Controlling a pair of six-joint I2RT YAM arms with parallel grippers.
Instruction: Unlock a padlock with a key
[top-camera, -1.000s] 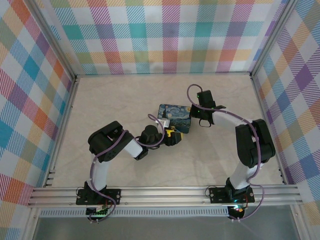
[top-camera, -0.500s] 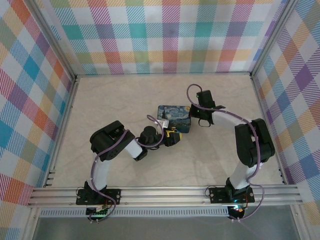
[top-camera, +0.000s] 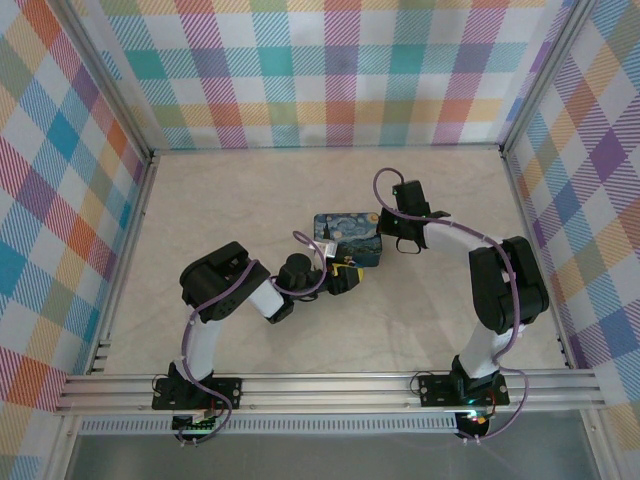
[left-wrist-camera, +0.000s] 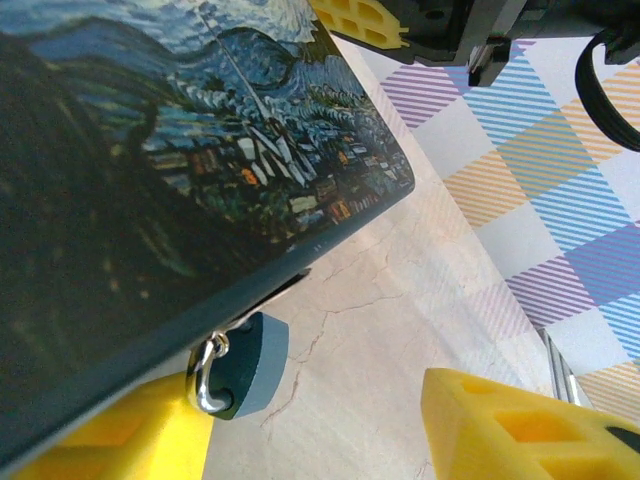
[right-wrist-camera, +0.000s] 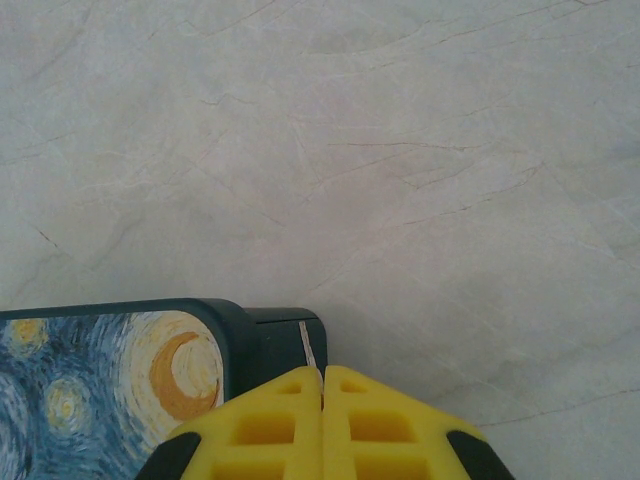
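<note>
A small blue-grey padlock (left-wrist-camera: 243, 366) with a silver shackle (left-wrist-camera: 203, 378) hangs from the front edge of a dark box (left-wrist-camera: 170, 170) printed with a starry-night painting. My left gripper (left-wrist-camera: 310, 420) is open. Its left finger (left-wrist-camera: 110, 435) sits right beside the padlock, and its right finger (left-wrist-camera: 510, 430) stands well apart over bare table. From above, the left gripper (top-camera: 343, 276) is at the box's (top-camera: 348, 236) near side. My right gripper (right-wrist-camera: 322, 375) is shut, its tips against the box's dark corner (right-wrist-camera: 280, 345). In the top view the right gripper (top-camera: 386, 240) is at the box's right end. The key is out of view.
The box lies mid-table on a pale marble-look surface (top-camera: 250, 200). Checked fabric walls (top-camera: 330, 70) and metal frame posts (top-camera: 530, 210) close in three sides. A rail (top-camera: 330, 385) runs along the near edge by both arm bases.
My left gripper has narrowed somewhat and edged in closer under the box's near side. The right arm has not moved.
</note>
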